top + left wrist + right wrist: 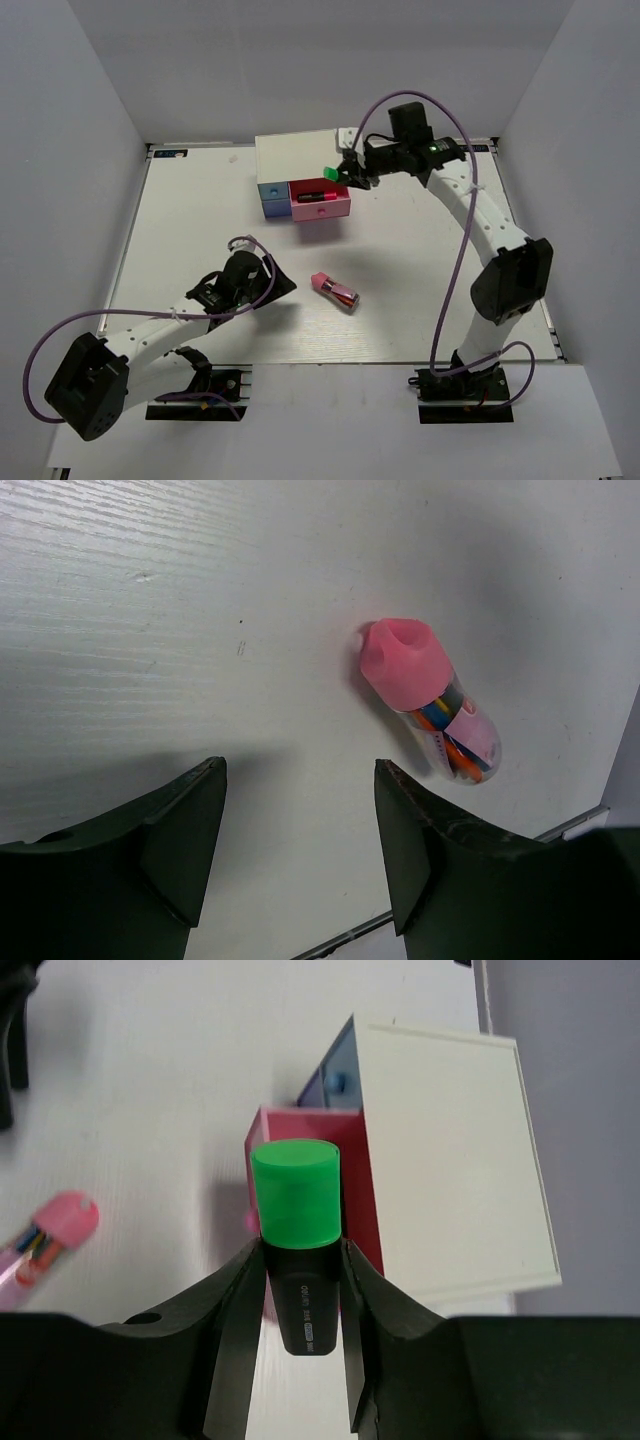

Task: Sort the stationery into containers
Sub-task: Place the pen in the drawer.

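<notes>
My right gripper (345,175) is shut on a black marker with a green end (329,172), held above the open pink drawer (322,208) of the white cabinet (295,155). In the right wrist view the marker (297,1230) stands between my fingers (225,1300), over the pink drawer (368,1200). A dark item (314,197) lies in that drawer. The pink-capped tube (335,290) lies on the table to the right of my left gripper (276,285). In the left wrist view my left gripper (300,850) is open and empty, with the tube (430,705) ahead and to the right.
A shut blue drawer (271,197) sits left of the pink one and shows in the right wrist view (335,1072). The cabinet (450,1160) stands at the back of the white table (200,220). Grey walls enclose the table on three sides.
</notes>
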Robot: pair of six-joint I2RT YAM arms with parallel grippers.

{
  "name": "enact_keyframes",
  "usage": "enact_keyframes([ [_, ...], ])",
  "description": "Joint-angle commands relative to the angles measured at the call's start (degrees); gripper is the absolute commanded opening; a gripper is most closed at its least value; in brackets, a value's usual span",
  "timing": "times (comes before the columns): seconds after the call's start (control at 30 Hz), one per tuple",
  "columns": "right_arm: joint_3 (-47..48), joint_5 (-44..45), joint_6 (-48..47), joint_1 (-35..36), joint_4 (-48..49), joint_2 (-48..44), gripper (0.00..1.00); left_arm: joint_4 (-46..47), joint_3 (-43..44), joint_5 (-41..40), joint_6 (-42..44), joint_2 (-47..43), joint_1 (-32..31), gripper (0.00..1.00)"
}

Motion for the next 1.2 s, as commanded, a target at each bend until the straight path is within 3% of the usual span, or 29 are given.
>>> enact_keyframes([
  [0.0,4.1,-1.9,14.4,2.1,10.3,5.4,0.16,0.7,2.0,0.4,0.8,-0.4,-0.1,0.71],
  [0.2,7.0,1.9,14.7,5.0,12.6,11.3,0.22,-0.6,2.0,-0.7,0.8,-3.1,-0.1,0.71],
  [0.43,5.5,5.7,12.2,5.2,12.1,12.8,0.53,-1.7,0.3,-1.2,-0.3,-6.1,-0.1,0.71],
  [0.53,6.0,5.4,13.0,5.0,12.4,12.2,0.55,-1.7,0.3,-1.7,-0.3,-5.6,-0.1,0.71],
  [0.63,5.6,4.0,14.0,5.0,12.9,11.1,0.49,-1.2,0.3,-1.7,-0.3,-4.8,-0.1,0.71],
  [0.67,5.5,2.2,13.9,5.0,12.1,10.5,0.34,-1.2,0.3,-1.2,-0.3,-4.8,-0.1,0.71],
  [0.77,5.5,-4.1,8.7,4.7,5.9,9.6,0.03,-1.2,0.3,-1.2,-0.3,-4.2,-0.1,0.71],
  [1.0,6.0,-6.0,-11.8,5.6,-15.0,10.6,0.00,-0.6,0.3,-1.2,-0.3,-4.2,-0.1,0.71],
  [1.17,4.6,1.2,-13.0,6.6,-17.2,12.3,0.00,-0.6,0.3,-1.2,-0.3,-4.2,-0.1,0.71],
])
